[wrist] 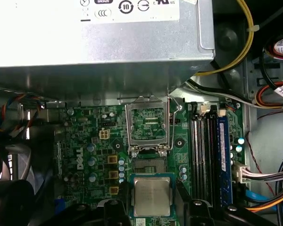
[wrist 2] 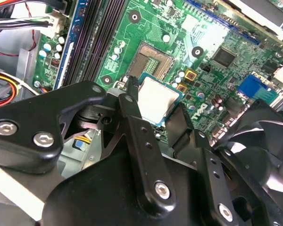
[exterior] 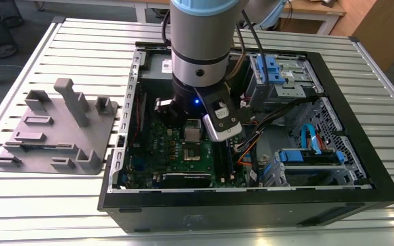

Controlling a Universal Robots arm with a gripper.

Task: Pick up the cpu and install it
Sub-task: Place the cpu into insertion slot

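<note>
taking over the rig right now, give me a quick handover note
Gripper: fingers shut on the cpu, held over the green board inside the computer case.
Socket: open and empty, metal frame swung up; cpu beside it, not in it.
Done: cpu picked up, carried to the board.
Left: seating it in the socket.

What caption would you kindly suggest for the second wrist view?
Gripper holds the cpu over the green motherboard, near the open socket.

The small flat square cpu, its pale silvery metal top edged by a thin green rim, sits level and face up in the gripper, just beside the open socket.
</note>
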